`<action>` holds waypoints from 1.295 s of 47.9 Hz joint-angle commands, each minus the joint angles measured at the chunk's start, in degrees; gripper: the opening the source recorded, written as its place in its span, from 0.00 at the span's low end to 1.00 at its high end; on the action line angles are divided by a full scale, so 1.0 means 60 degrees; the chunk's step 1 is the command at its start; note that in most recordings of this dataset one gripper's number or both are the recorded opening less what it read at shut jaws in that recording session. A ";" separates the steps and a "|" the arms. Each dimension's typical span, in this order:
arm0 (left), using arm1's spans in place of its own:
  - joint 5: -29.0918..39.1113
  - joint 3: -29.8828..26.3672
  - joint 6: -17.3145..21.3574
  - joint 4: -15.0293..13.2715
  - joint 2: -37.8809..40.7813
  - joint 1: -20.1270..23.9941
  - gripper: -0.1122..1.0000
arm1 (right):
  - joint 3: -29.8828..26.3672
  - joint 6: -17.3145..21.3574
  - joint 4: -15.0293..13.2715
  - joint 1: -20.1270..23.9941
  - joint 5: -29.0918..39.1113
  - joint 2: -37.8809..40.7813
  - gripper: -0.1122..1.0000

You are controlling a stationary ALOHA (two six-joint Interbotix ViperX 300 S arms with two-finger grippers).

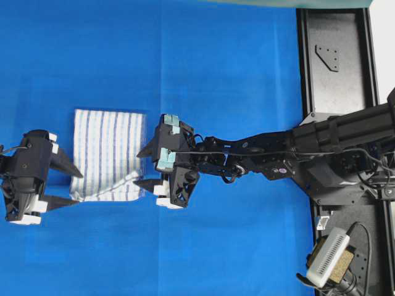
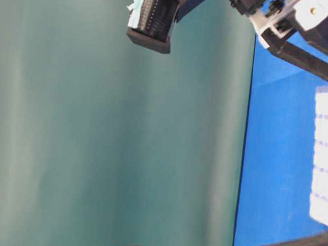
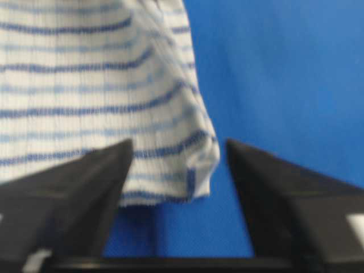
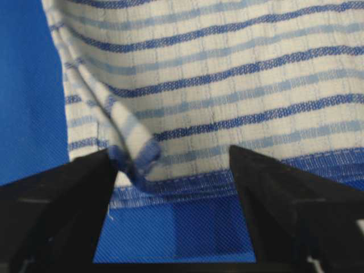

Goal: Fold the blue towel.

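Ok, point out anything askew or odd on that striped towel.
The blue towel lies mostly flat, but its near edge is rumpled: a flap is turned over diagonally along it, bunched at the corner by the right gripper. Both grippers are open, the left gripper included.

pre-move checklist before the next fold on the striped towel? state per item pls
1. Left gripper open: ok, fingers spread at the towel's near-left corner.
2. Right gripper open: ok, jaws apart at the towel's right edge.
3. Blue towel free of both grippers: ok, neither wrist view shows cloth pinched.
4. Towel lying flat: not ok, the near edge is rumpled, with a loose fold by the right gripper.
5. Corner centred between the left fingers: ok, corner sits in the gap.
6. Layers under the top one aligned: cannot tell, hidden.
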 commanded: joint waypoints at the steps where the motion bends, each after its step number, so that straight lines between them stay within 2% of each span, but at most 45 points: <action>1: 0.0278 -0.0044 0.0088 -0.0015 -0.0659 -0.0015 0.79 | -0.0015 -0.0073 0.0000 0.0059 0.0015 -0.0630 0.91; 2: 0.0410 -0.0029 0.0088 0.0000 -0.0791 -0.0015 0.83 | 0.0015 -0.0088 0.0000 0.0044 0.0044 -0.0776 0.90; 4: 0.0703 -0.0015 0.0117 0.0000 -0.1055 -0.0015 0.85 | 0.0132 -0.0103 -0.0029 0.0059 0.0103 -0.1055 0.88; 13: 0.1963 0.0220 0.0146 0.0015 -0.2432 -0.0029 0.73 | 0.0879 -0.0190 -0.0322 0.0059 0.0249 -0.2827 0.86; 18: 0.2212 0.0425 0.0146 0.0000 -0.3193 -0.0015 0.73 | 0.1377 -0.0308 -0.0352 0.0029 0.0264 -0.3838 0.86; 32: 0.2139 0.1699 0.0161 0.0044 -0.5728 -0.0015 0.72 | 0.2593 -0.0527 -0.0381 0.0015 0.0439 -0.6431 0.86; 47: 0.2124 0.2915 0.0190 0.0103 -0.8438 0.0029 0.72 | 0.3267 -0.1318 -0.0454 0.0000 0.0938 -0.7998 0.86; 62: 0.2139 0.4219 0.0190 0.0117 -1.0122 0.0571 0.71 | 0.5054 -0.1421 -0.0366 -0.0029 -0.0469 -0.9287 0.85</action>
